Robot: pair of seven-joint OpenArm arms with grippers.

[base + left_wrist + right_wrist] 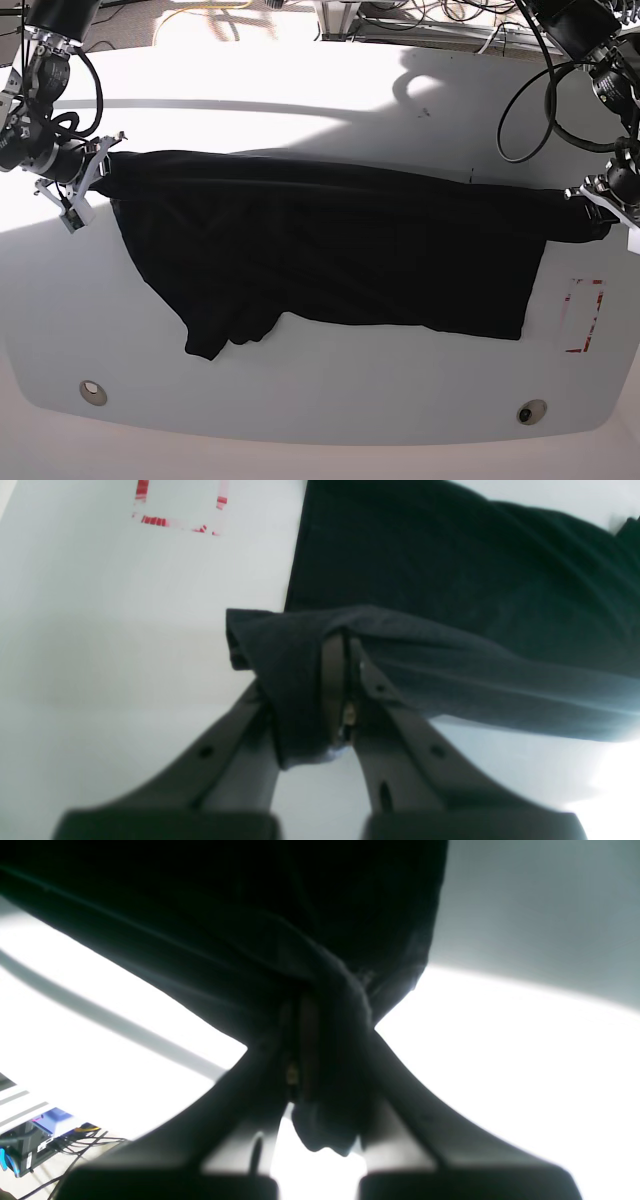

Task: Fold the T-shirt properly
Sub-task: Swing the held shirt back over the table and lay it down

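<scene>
T-shirt (330, 240): plain black | table (320, 400): white | tape marks (585, 315): red | hands: dark grey

Both arms are black, with thick black cables looping loosely alongside their joints. The left tool (345, 680) has broad, matte dark-grey fingers (425, 750) pierced by small round holes and a slot, with a brownish inner pad. The right tool (320, 1050) has fingers of the same shape. Whitish brackets sit near each wrist.
</scene>
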